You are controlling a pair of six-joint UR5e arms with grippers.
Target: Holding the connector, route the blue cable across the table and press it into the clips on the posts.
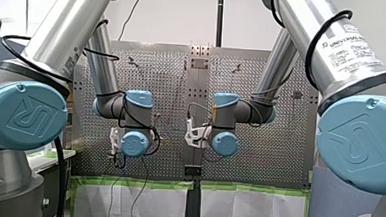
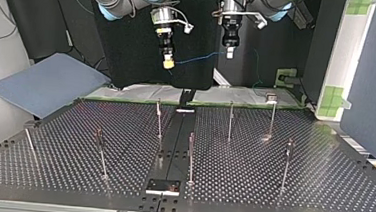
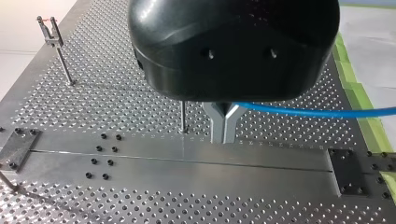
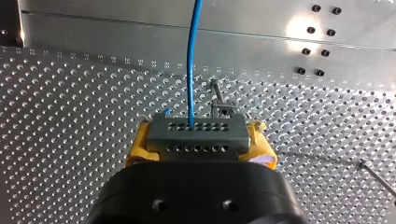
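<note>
High above the perforated table (image 2: 321,185), at its far edge in the top view, both grippers hang side by side with the blue cable (image 2: 199,59) strung between them. My right gripper (image 2: 168,62), to the left in that view, is clamped on the connector (image 4: 196,135). This is a flat grey rectangular block with two rows of small round holes across its face, and it is pinched from both sides by the yellow pads (image 4: 135,151). The cable is thin, smooth and bright blue. It leaves one hole of the upper row and runs straight away from the gripper over the table's plain middle strip. A short blue end pokes out beside the block's corner. My left gripper (image 3: 224,130), to the right in the top view, has its metal fingers (image 3: 217,126) pressed together at the tips in a Y shape. The cable sits in the fork and runs off sideways in a nearly straight line with a slight sag. Thin upright posts (image 2: 230,121) stand scattered over the table below, well apart from the cable. One of them carries a small forked clip (image 3: 50,30) at its top, and no cable lies in it.
</note>
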